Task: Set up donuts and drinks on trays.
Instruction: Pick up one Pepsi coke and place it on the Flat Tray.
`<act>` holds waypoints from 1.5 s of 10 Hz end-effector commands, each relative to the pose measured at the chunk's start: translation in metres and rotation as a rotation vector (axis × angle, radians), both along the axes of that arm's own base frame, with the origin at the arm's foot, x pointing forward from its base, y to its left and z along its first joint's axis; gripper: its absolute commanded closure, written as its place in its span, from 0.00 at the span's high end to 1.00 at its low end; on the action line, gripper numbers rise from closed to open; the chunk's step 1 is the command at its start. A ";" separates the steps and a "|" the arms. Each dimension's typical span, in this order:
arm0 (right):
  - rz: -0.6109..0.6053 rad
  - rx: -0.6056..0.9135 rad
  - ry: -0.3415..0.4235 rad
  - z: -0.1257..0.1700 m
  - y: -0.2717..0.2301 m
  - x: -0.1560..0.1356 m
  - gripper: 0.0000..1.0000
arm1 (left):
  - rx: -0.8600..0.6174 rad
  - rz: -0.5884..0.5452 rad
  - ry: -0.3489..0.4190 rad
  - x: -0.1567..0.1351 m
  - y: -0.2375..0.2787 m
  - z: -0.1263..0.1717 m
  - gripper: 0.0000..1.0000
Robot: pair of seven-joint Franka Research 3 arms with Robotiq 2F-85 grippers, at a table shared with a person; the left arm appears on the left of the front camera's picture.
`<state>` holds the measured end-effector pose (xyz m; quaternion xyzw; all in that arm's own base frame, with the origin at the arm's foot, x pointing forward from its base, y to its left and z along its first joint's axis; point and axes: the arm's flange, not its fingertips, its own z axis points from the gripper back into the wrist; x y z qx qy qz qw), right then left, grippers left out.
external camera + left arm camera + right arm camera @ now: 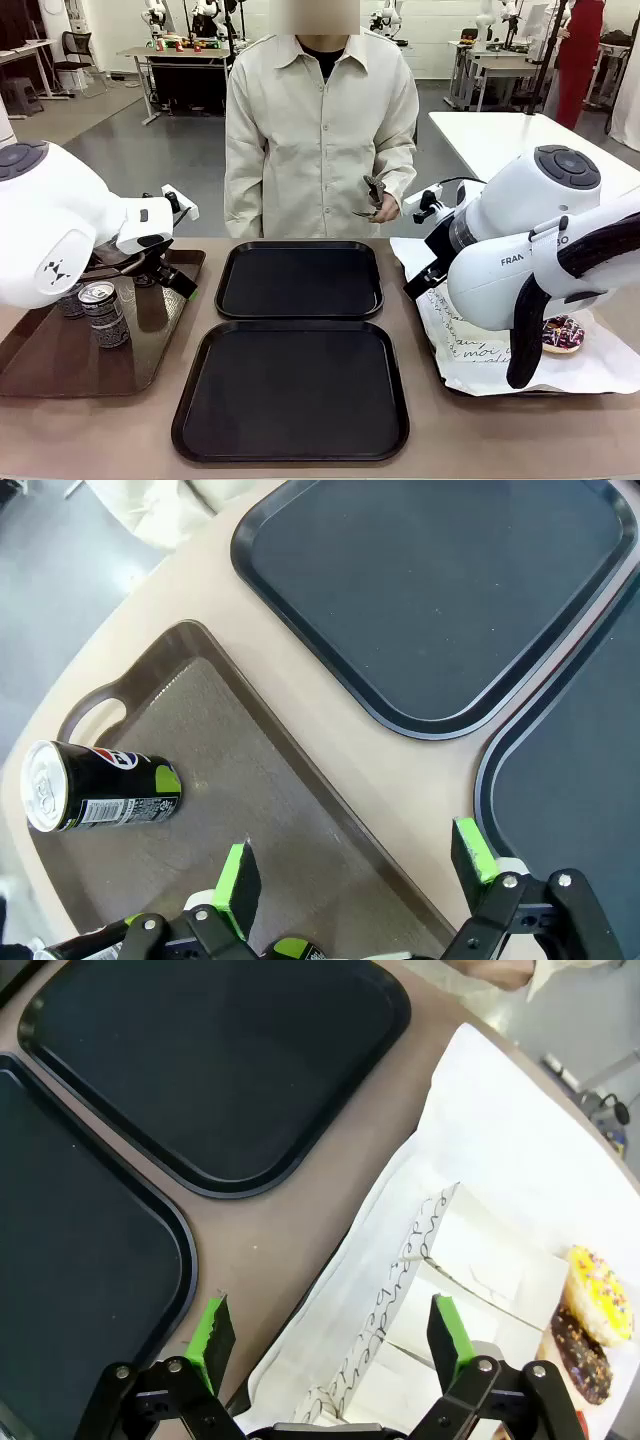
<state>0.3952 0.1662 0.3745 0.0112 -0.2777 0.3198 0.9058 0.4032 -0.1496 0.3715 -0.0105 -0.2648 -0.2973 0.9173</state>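
Black plastic and bare: in the front view the near tray (pixel 290 392) and far tray (pixel 300 281) lie mid-table. The cans (pixel 103 312) stand on the brown tray (pixel 40 365) at the left, beside the left gripper (pixel 170 278). A donut (pixel 562 334) sits on the white paper (pixel 475 350) at the right. At the far side a person holds tongs (pixel 372 197).

In the left wrist view, the left gripper (pixel 356 870) is spread wide and holds nothing. One can (pixel 100 790) stands well off to its side. A slanted approach could clip that slim can and topple it.

In the right wrist view, the right gripper (pixel 330 1340) also gapes empty, over the paper's edge. The donuts (pixel 590 1325) lie far off to one side. Reaching low could snag the loose paper and drag them, and a hard pinch would likely crush the glaze.
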 end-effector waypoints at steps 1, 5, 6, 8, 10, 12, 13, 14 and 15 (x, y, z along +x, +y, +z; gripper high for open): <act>0.000 0.000 0.000 0.000 0.000 0.000 1.00 | 0.000 0.000 0.000 0.000 0.000 0.000 1.00; 0.000 0.000 0.000 0.000 0.000 0.000 1.00 | 0.000 0.000 0.000 0.000 0.000 0.000 1.00; 0.000 0.000 0.000 0.000 0.000 0.000 1.00 | 0.000 0.000 0.000 0.000 0.000 0.000 1.00; 0.000 0.000 0.000 0.000 0.000 0.000 1.00 | 0.000 0.000 0.000 0.000 0.000 0.000 1.00; 0.000 0.000 0.000 0.000 0.000 0.000 1.00 | 0.000 0.000 0.000 0.000 0.000 0.000 1.00; 0.000 0.000 0.000 0.000 0.000 0.000 1.00 | 0.000 0.000 0.000 0.000 0.000 0.000 1.00; 0.000 0.000 0.000 0.000 0.000 0.000 1.00 | 0.000 0.000 0.000 0.000 0.000 0.000 1.00; 0.000 0.000 0.000 0.000 0.000 0.000 1.00 | 0.000 0.000 0.000 0.000 0.000 0.000 1.00; 0.000 0.000 0.000 0.000 0.000 0.000 1.00 | 0.000 0.000 0.000 0.000 0.000 0.000 1.00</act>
